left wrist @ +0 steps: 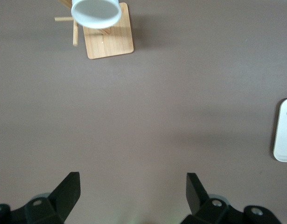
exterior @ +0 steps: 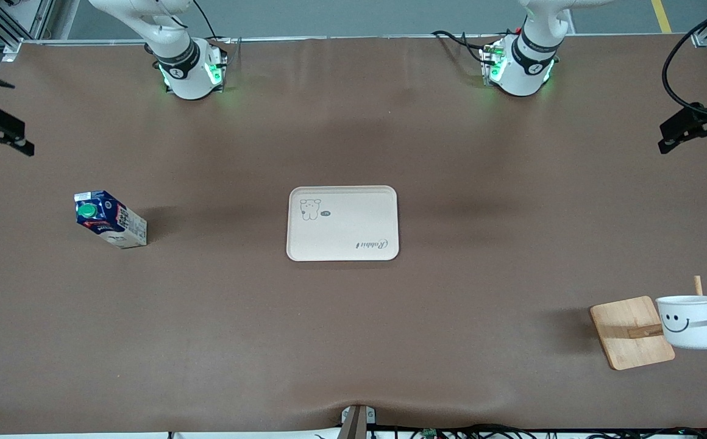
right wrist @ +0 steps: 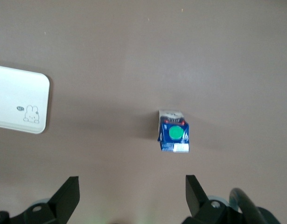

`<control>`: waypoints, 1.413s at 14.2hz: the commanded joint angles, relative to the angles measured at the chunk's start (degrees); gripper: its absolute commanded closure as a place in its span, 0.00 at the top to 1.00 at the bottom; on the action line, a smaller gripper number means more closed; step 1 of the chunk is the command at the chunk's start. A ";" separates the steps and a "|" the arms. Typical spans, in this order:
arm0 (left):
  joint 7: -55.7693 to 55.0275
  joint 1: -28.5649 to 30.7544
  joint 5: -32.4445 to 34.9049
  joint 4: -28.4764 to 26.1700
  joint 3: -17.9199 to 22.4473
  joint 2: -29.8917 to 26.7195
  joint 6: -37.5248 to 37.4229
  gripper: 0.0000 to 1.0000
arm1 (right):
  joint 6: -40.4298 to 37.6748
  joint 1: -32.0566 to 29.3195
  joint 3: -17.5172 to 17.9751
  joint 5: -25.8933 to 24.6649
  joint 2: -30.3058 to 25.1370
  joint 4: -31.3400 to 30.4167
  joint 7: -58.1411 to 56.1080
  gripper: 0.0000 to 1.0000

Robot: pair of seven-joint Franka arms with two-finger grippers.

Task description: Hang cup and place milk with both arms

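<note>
The cup (exterior: 692,321), white with a smiley face and a black handle, sits at a wooden rack (exterior: 631,332) toward the left arm's end, near the front camera, with a peg by its handle. It also shows in the left wrist view (left wrist: 96,11). The milk (exterior: 110,219) stands on the table toward the right arm's end and also shows in the right wrist view (right wrist: 173,133). My left gripper (left wrist: 133,182) is open and empty, high over bare table. My right gripper (right wrist: 131,183) is open and empty, high over the table short of the milk. Both grippers show in the front view.
A cream tray (exterior: 353,201) with a rabbit drawing lies in the middle of the table; its edge shows in the left wrist view (left wrist: 284,140) and in the right wrist view (right wrist: 12,93). My black grippers are at both ends of the table.
</note>
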 commanded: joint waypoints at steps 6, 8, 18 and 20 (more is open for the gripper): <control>-5.76 -1.90 -0.98 -8.31 0.70 -7.14 0.18 1.00 | 1.04 -1.04 0.12 0.84 -6.29 -9.03 4.24 1.00; -5.76 -2.25 -1.06 -8.49 0.35 -7.50 0.36 1.00 | 0.87 0.01 0.47 0.67 -6.20 -8.85 11.34 1.00; -3.22 -3.22 -3.70 -8.66 0.26 -6.71 3.17 1.00 | 1.83 0.11 0.29 -2.24 -4.97 -6.22 13.58 1.00; -3.22 -3.48 -4.75 -8.57 0.26 -6.44 3.35 1.00 | 1.83 -0.07 0.29 -1.88 -4.97 -6.22 13.67 1.00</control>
